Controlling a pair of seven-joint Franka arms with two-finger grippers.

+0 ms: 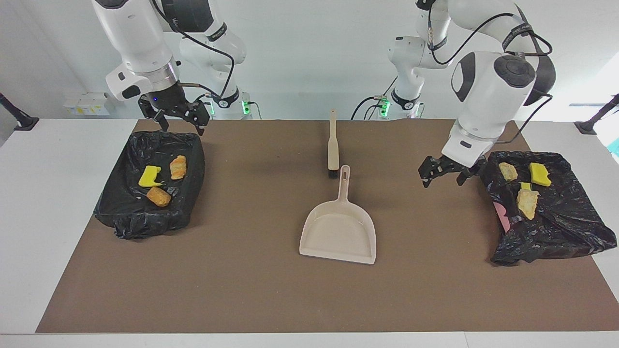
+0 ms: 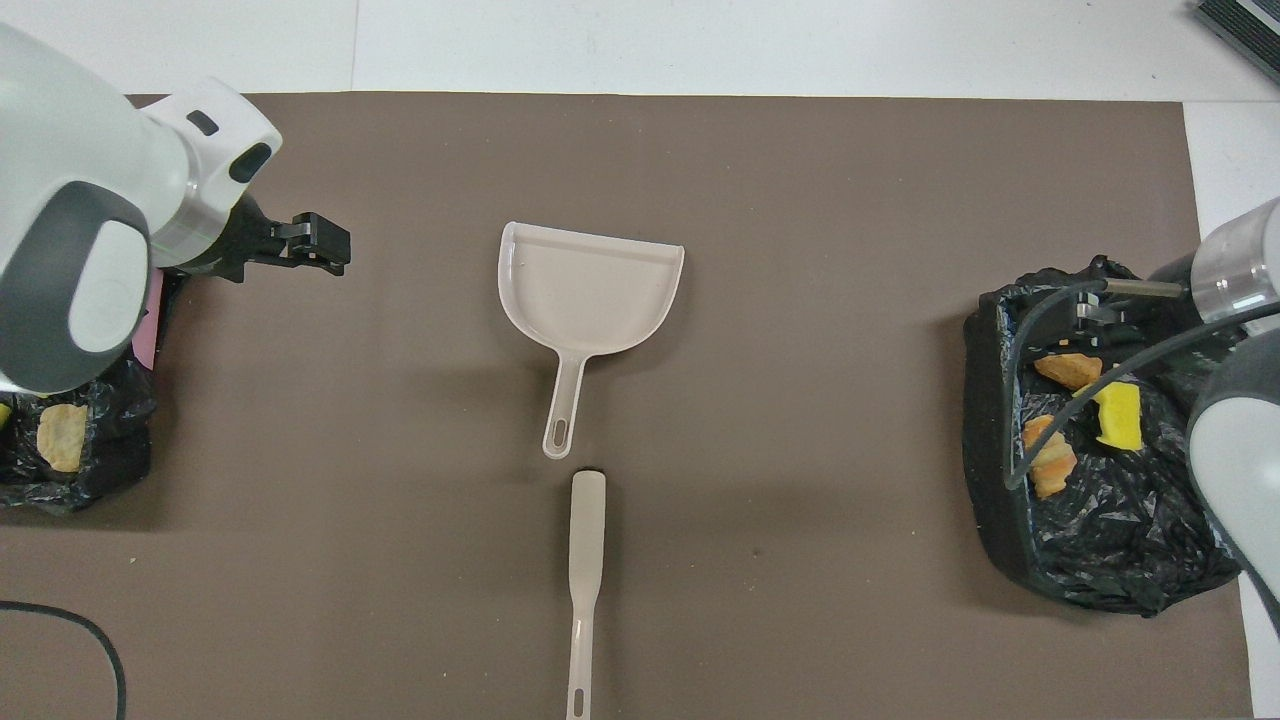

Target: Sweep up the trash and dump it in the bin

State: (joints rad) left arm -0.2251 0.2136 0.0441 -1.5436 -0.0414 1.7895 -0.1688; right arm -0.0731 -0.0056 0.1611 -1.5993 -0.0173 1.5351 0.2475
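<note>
l gripper [image 1: 445,175] open beside bin [image 1: 570,232]

Bright, even overhead light; soft faint shadows on brown mat [image 1: 242,290]. Strong glare at window [image 1: 599,82] by left arm's end. Both views sharp, no visible edge distortion.

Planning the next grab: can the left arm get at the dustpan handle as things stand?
Probably yes. The left gripper, jaws open and empty, hangs beside its bin; the dustpan handle lies bare on the mat, with only the brush near its tip.
</note>
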